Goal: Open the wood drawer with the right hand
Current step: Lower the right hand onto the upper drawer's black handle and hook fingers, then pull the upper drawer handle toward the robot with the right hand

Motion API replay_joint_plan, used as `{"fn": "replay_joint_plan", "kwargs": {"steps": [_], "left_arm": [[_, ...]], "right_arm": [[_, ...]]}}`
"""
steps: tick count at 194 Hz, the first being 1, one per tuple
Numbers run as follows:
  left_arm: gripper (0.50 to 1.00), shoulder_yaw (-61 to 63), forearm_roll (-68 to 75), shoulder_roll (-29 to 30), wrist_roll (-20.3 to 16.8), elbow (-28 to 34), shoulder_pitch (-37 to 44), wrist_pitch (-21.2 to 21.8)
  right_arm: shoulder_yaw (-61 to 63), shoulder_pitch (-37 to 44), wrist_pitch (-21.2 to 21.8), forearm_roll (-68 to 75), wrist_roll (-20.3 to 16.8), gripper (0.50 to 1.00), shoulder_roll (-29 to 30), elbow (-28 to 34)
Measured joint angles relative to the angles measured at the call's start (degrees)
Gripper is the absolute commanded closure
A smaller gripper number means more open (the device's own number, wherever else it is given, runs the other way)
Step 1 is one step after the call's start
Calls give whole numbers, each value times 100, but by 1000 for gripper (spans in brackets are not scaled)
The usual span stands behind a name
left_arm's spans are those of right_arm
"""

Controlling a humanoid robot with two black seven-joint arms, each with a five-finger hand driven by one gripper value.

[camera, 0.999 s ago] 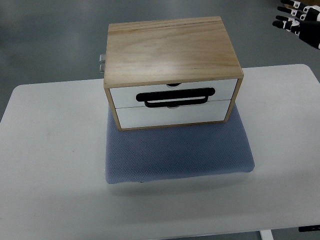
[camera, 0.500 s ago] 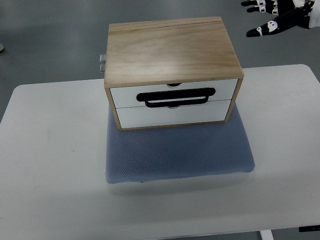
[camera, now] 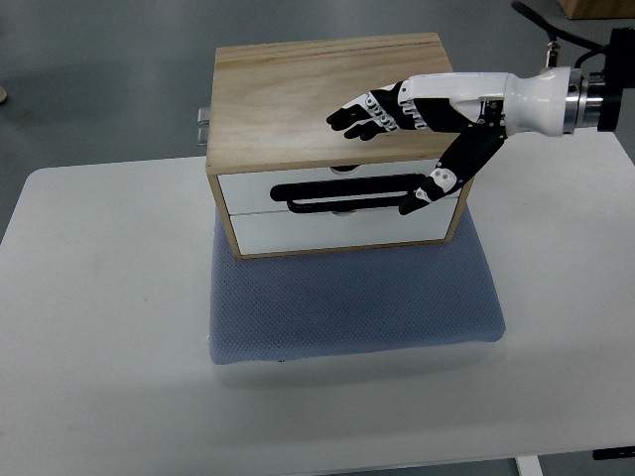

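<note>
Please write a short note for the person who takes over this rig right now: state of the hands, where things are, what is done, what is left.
Right hand: open, fingers spread over the top front of the wood box, thumb pointing down in front of the right end of the handles. It holds nothing.
Left hand: not in view.
Box stands on a blue mat on the white table. Both white drawers look closed.
Done: the hand is at the box.
Left: grip a handle, pull the drawer out.
</note>
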Motion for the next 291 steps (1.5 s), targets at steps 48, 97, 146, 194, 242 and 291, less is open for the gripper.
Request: {"fn": "replay_joint_plan", "kwargs": {"steps": [48, 97, 146, 194, 242, 291], "left_arm": [[500, 0, 0, 0, 0, 0, 0, 0], [500, 0, 0, 0, 0, 0, 0, 0], [500, 0, 0, 0, 0, 0, 0, 0], [500, 0, -1, 0, 0, 0, 0, 0], [500, 0, -1, 0, 0, 0, 0, 0], [500, 0, -1, 0, 0, 0, 0, 0]], "right_arm": [[-328, -85, -81, -350, -3, 558, 491, -272], [-550, -251, -228, -641, -3, 558, 695, -773], [-583, -406, -336, -687, 6, 556, 728, -974], [-586, -555, -347, -697, 7, 556, 732, -1064], [-638, -644, -347, -757, 7, 554, 739, -1150], [-716, -664, -225, -697, 1, 554, 739, -1149]]}}
